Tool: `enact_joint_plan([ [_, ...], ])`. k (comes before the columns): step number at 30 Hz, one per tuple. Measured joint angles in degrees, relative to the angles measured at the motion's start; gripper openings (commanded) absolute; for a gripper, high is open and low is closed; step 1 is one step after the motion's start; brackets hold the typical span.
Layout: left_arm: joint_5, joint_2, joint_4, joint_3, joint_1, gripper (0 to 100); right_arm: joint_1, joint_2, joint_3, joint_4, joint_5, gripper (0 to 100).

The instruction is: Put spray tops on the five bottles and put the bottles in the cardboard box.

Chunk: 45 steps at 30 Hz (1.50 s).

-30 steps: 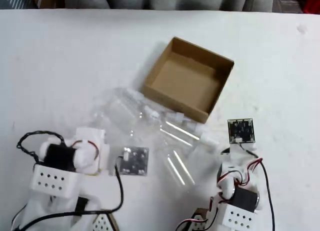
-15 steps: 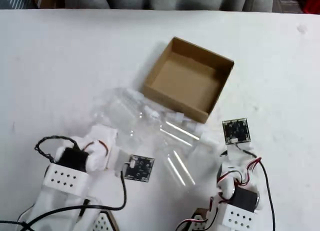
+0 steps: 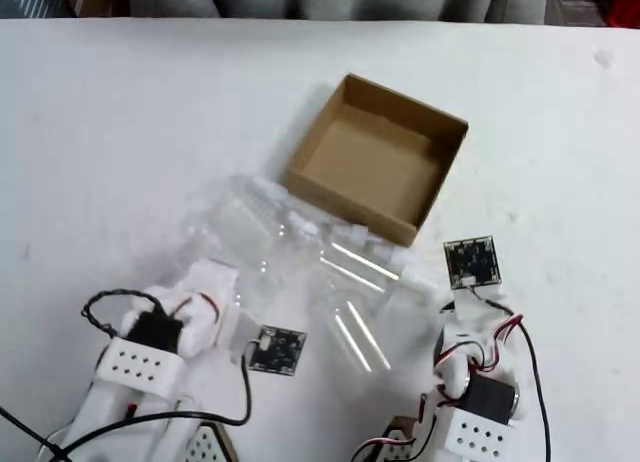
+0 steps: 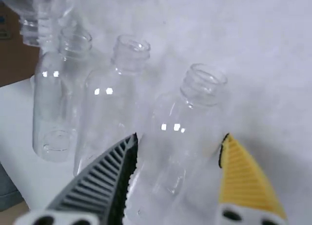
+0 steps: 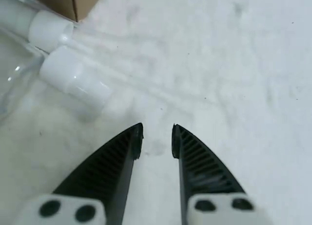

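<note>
Several clear, capless bottles (image 3: 356, 338) lie on the white table between my two arms, in front of the empty cardboard box (image 3: 378, 158). My left gripper (image 4: 179, 140) is open, its grey and yellow fingers on either side of one lying bottle (image 4: 183, 130); two more bottles (image 4: 109, 105) lie beside it. My right gripper (image 5: 157, 137) is open by a narrow gap over bare table, with nothing in it. A white spray top (image 5: 73, 80) lies just ahead of it, a second spray top (image 5: 47, 29) beyond that, close to the box corner (image 5: 73, 1).
The left arm (image 3: 150, 344) and the right arm (image 3: 476, 382) sit at the near edge of the table. White table (image 3: 120, 132) stretches on both sides of the box and behind it. A dark strip of the room runs along the far edge.
My left arm has swung right and drawn back toward the near edge, so its wrist camera sits lower. The right wrist has shifted slightly left. The bottles and box have not moved.
</note>
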Motion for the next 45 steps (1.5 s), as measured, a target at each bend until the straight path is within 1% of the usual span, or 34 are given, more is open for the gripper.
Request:
enact_joint_plan([
  [8,0.8,0.4,0.2,1.8,-1.7,25,0.0,0.0,0.0,0.0,0.0,6.7],
  [13,6.4,0.3,6.9,0.5,-2.0,25,0.0,0.0,0.0,0.0,0.0,6.7],
  [16,13.1,0.3,8.7,0.0,-2.3,25,0.0,0.0,0.0,0.0,0.0,6.7],
  [20,22.9,0.5,9.2,0.0,-2.5,25,0.0,0.0,0.0,0.5,0.0,6.7],
  [23,28.7,1.2,9.6,-0.6,-4.5,25,0.0,0.0,0.0,0.5,0.0,6.7],
  [37,61.5,1.3,9.8,-2.0,-19.9,26,0.0,0.0,0.0,0.5,0.0,6.7],
  [40,69.5,1.3,9.8,-4.0,-23.6,31,0.0,0.0,0.0,0.5,0.0,6.7],
  [42,73.2,1.3,9.8,-4.7,-25.7,34,0.0,0.0,0.0,0.5,0.0,6.7],
  [45,76.6,1.3,9.8,-4.9,-27.2,34,0.0,0.0,0.0,0.5,0.0,6.7],
])
